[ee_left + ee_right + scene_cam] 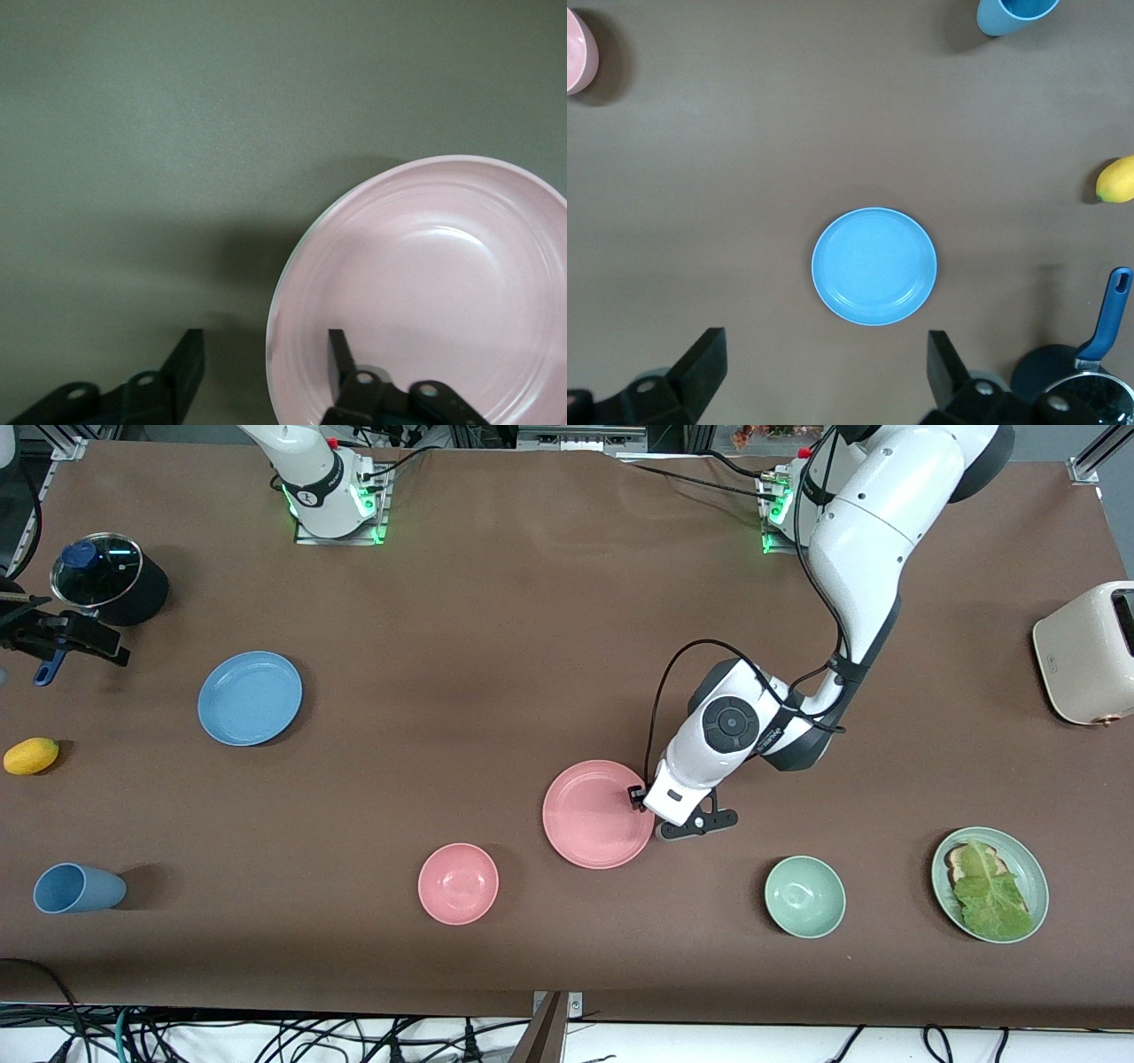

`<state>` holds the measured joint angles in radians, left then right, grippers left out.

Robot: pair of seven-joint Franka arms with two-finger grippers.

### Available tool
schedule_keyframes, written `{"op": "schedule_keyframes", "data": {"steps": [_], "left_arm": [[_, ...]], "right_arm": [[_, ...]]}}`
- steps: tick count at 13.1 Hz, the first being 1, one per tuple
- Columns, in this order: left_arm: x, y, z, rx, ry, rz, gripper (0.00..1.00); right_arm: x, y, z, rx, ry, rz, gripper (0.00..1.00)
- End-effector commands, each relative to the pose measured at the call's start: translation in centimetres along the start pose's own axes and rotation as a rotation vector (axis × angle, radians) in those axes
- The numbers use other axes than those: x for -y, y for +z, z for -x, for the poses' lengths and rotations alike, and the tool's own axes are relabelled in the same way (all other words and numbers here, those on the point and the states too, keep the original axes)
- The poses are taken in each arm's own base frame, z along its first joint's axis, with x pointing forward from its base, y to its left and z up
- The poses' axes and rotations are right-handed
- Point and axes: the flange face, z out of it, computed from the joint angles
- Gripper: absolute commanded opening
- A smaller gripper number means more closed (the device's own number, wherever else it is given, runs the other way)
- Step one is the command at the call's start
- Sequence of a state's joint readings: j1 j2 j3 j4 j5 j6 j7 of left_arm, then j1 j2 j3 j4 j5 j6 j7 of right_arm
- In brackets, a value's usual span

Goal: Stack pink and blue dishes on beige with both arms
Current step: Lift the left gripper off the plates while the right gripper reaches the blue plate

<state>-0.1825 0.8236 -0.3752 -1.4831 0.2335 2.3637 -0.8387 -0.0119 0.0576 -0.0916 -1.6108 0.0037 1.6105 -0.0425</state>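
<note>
Brown table (pixel 532 602) under pink plate (pixel 595 813), left claw (pixel 261 363) parted astride its rim; right claw (pixel 824 372) spread.

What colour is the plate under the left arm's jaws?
Pink; the pink plate shows best in the front view.

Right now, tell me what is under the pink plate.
The pink plate covers whatever it rests on; only brown table shows around it, no beige plate rim. The left gripper straddles its rim, fingers apart.
</note>
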Motion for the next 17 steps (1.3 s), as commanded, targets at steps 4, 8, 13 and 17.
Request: {"op": "schedule_keyframes", "data": {"steps": [4,8,13,17], "left_arm": [[0.0,-2.2,-1.5,-0.028,0.031,0.021,0.99],[1.0,-5.2,-2.6,-0.036,0.083,-0.002,0.99],[4.0,-7.3,-4.9,-0.022,0.171,0.001,1.0],[8.3,-9.5,-7.5,0.016,0.249,0.016,1.0]], "right_arm": [[0.4,0.3,-0.3,0.017,-0.01,-0.01,1.0],[0.2,6.1,-2.1,0.145,-0.001,0.0,1.0],[-4.5,16.1,-5.5,0.227,0.095,-0.058,1.0],[-8.6,24.4,-4.4,0.27,0.094,-0.121,1.0]]}}
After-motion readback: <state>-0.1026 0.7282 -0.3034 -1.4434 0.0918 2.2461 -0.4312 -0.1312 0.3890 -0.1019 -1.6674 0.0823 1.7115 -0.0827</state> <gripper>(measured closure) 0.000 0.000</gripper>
